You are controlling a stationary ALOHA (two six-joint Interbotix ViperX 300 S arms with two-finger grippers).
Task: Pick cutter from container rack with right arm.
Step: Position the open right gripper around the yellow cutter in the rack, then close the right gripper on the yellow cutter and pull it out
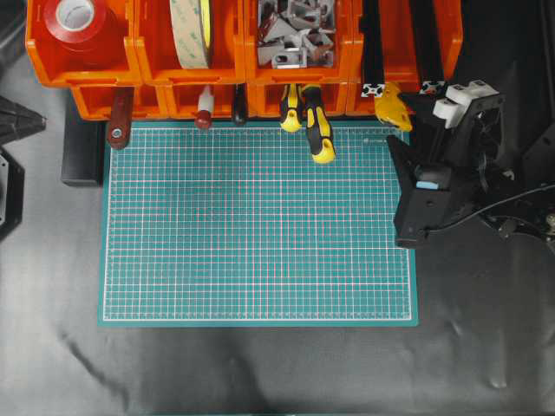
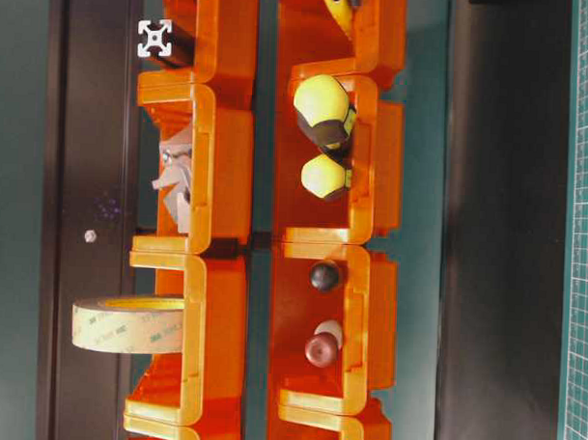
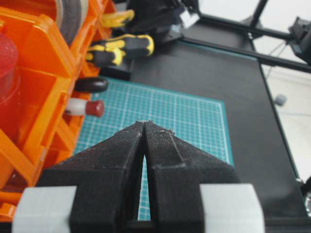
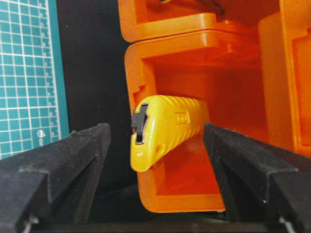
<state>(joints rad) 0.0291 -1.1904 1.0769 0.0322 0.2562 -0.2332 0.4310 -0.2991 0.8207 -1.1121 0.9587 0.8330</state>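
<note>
Right arm (image 1: 451,165) faces cutter (image 4: 165,128) (jaws wide); nothing held.

1. The right arm (image 1: 451,173) is black and blocky, with white printed mounts near its tip and a small light-blue mark on its upper face.
2. Thin black cables trail from its housing.
3. The left gripper (image 3: 145,127) has two wedge-shaped black fingers (image 3: 112,160) with rough textured faces, seated in pale grey-white mounts.
</note>
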